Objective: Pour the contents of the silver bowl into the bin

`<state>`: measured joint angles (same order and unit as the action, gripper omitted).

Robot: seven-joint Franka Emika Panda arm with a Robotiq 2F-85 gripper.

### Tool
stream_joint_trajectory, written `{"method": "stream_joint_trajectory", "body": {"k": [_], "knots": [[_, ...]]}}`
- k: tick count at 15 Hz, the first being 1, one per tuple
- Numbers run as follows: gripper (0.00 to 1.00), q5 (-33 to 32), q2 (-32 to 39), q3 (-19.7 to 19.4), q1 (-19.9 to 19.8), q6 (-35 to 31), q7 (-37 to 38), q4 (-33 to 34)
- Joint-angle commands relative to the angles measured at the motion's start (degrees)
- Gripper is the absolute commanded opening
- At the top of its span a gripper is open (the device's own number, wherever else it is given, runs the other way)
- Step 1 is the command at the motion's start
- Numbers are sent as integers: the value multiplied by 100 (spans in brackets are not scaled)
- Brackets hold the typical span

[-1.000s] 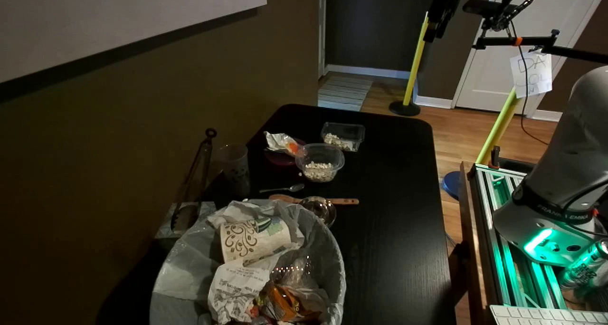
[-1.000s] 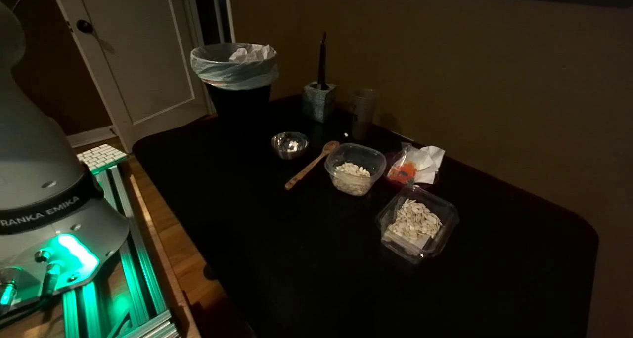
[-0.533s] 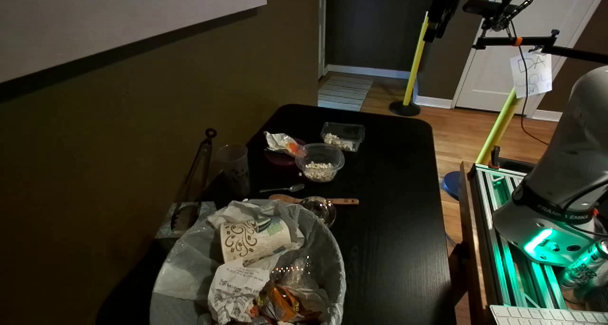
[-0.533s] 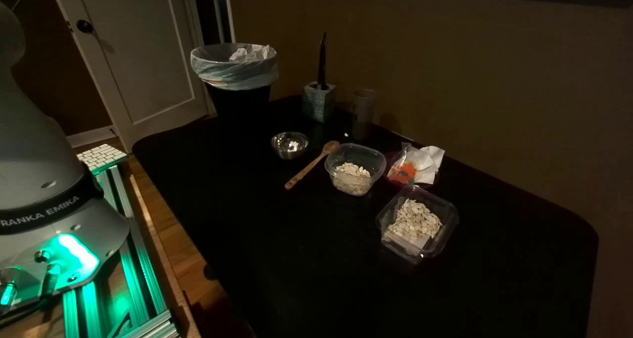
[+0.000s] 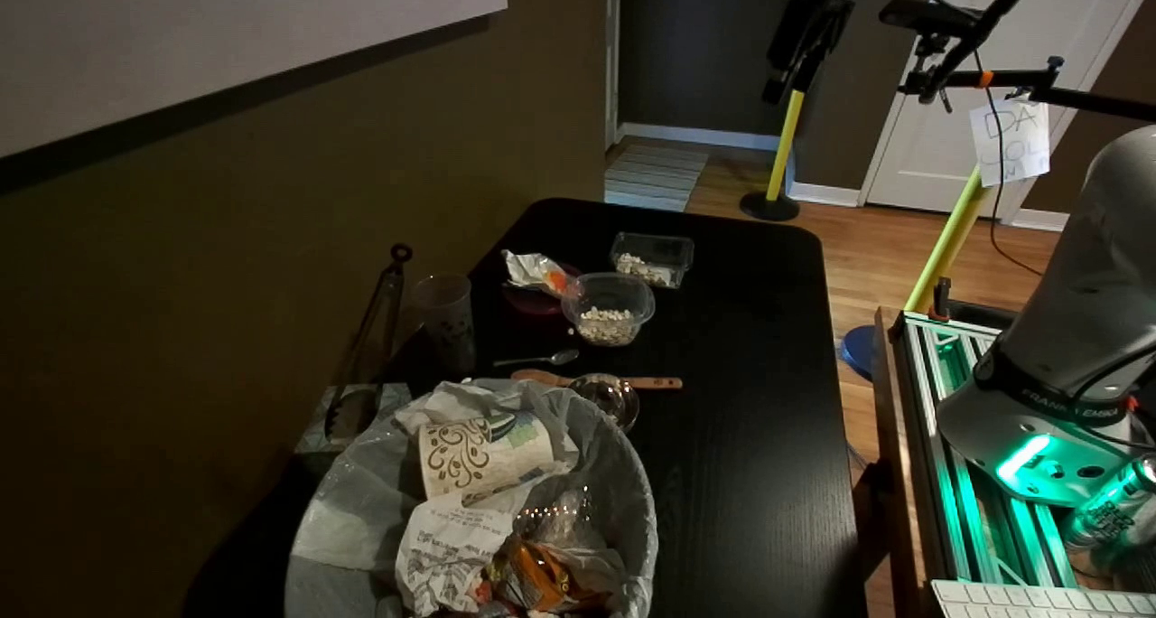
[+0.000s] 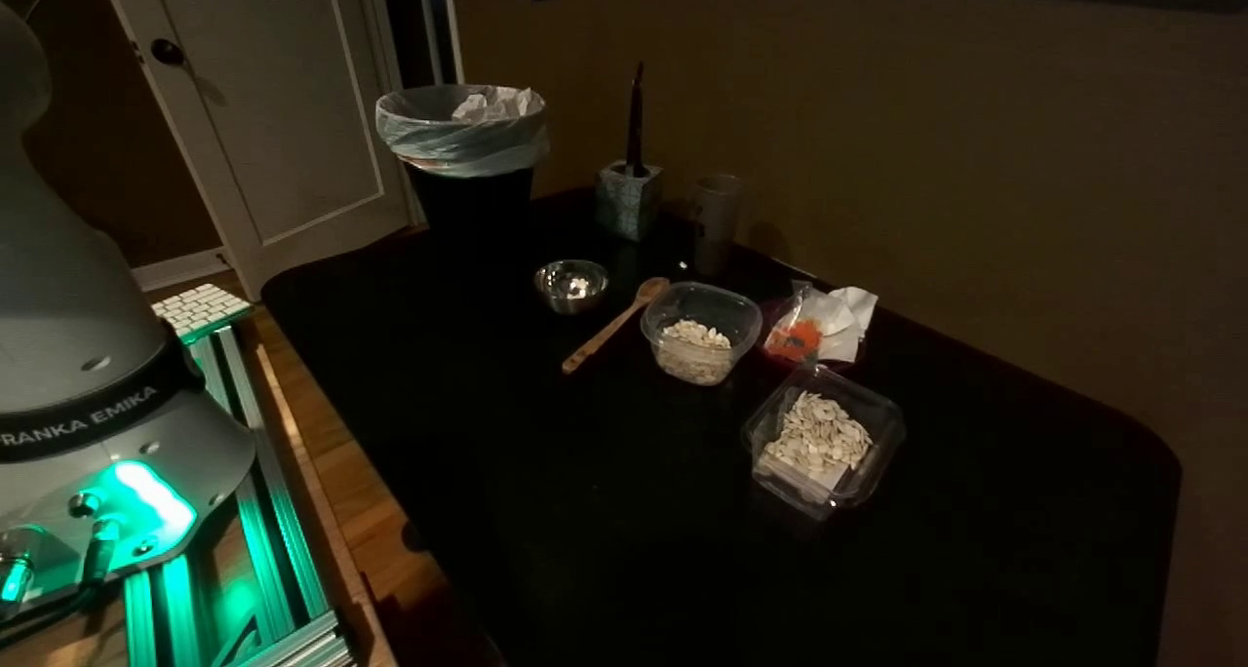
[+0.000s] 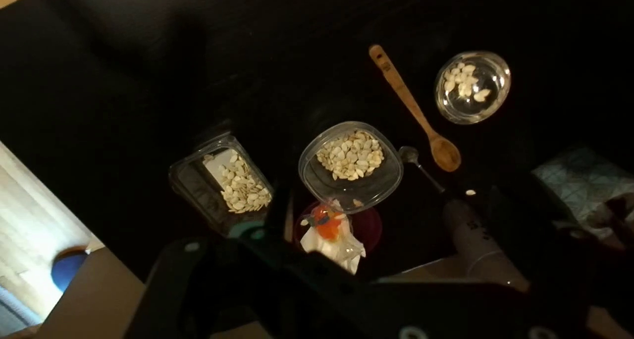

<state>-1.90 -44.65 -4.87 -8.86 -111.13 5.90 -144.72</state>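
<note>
Bowl [image 7: 490, 79] of seeds [image 7: 464, 80] stands on the table [image 6: 585, 530], gripper [image 7: 396, 200] spread wide overhead

The shiny bowl sits upright in the upper right of the wrist view. Its pale seeds gather toward the left, leaving bare metal on the right. In an exterior view it is near the bin [image 6: 473, 204], which stands upper left. In an exterior view the bin fills the bottom of the frame, left of centre, with crumpled paper [image 5: 456, 546] and an orange wrapper [image 5: 542, 577] inside its whitish bag [image 5: 348, 500].

The gripper juts up, dark, from the bottom of the wrist view, its fingers [image 7: 532, 210] well apart and holding nothing.

Just beside the bowl lies the wooden spoon [image 7: 408, 101]. The tub [image 7: 369, 190], mid-frame in the wrist view, and the box [image 7: 198, 180], left of centre, hold more seeds. Below the tub there, partly hidden by it, is the red dish [image 7: 374, 230] with an orange packet [image 7: 327, 225]. The teaspoon [image 7: 427, 173] lies between the tub and the wooden spoon, and the cup [image 7: 480, 250] is at lower right. In an exterior view the arm [image 5: 1039, 329] stands at the right edge, its base glowing green.
</note>
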Motion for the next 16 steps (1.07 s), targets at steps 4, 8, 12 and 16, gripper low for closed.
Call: {"method": "stream_joint_trajectory", "body": {"k": [4, 8, 12, 16], "knots": [[100, -668, 716, 970, -476, -1608, 1593, -731], [100, -794, 894, 1036, -445, -1506, 1868, -754], [100, -899, 1220, 1126, -477, -1504, 2092, -754], [100, -479, 1503, 1021, -409, -1467, 2277, -638]]}}
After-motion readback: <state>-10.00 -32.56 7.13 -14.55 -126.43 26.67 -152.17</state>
